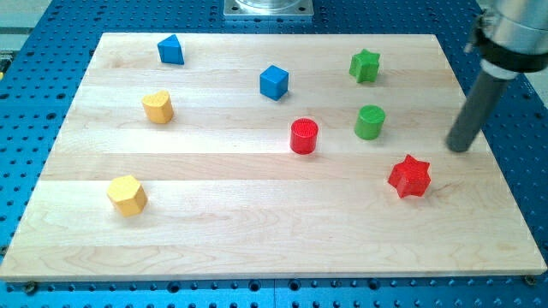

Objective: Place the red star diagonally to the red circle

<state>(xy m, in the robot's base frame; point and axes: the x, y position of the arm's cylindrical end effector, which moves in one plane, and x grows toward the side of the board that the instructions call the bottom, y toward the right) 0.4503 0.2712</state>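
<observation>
The red star (409,176) lies on the wooden board at the view's lower right. The red circle (303,136) stands near the board's middle, up and to the left of the star. My tip (460,148) is on the board near its right edge, up and to the right of the red star, with a small gap between them. The dark rod rises from the tip towards the view's top right corner.
A green circle (370,122) stands right of the red circle, a green star (365,66) above it. A blue cube (274,82) and blue triangle (171,50) lie at the top. Two yellow blocks (157,107) (128,195) sit at the left. The board's right edge (492,154) is close.
</observation>
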